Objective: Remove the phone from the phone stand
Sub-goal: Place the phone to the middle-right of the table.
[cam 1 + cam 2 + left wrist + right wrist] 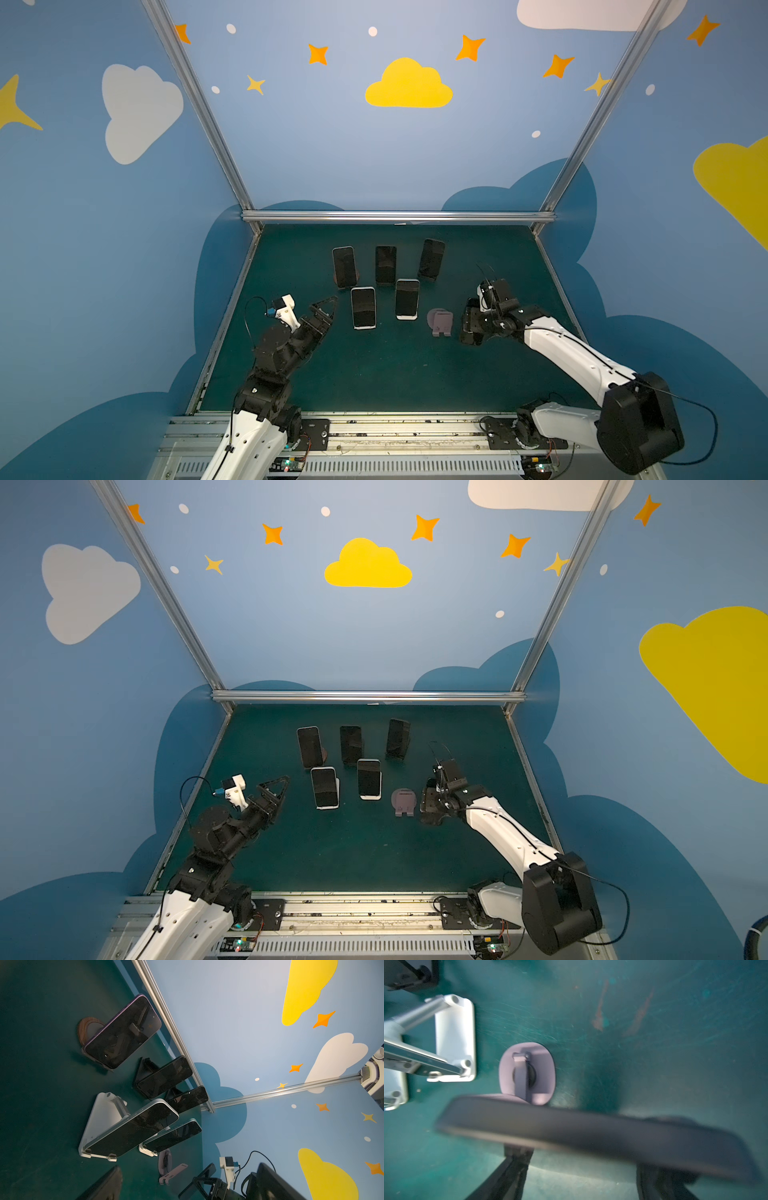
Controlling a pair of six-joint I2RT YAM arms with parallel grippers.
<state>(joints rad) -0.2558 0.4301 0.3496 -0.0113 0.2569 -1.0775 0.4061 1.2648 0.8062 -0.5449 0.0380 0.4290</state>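
My right gripper (470,323) is shut on a dark phone (591,1132), gripping it across its width. The phone (468,316) hangs just right of an empty lilac phone stand (439,322), clear of its cradle. From the right wrist, the stand's round base (527,1073) lies beyond the phone's edge. In the left wrist view the phone (204,1175) hangs beside the lilac stand (166,1165). My left gripper (326,316) is open and holds nothing, at the left of the mat beside the front white-stand phone (363,306).
Several other phones lean on stands mid-mat: a back row (385,264) and a front pair (407,298). The nearest white stand (454,1039) sits close to the lilac one. Aluminium rails (399,216) and blue walls bound the green mat (395,374).
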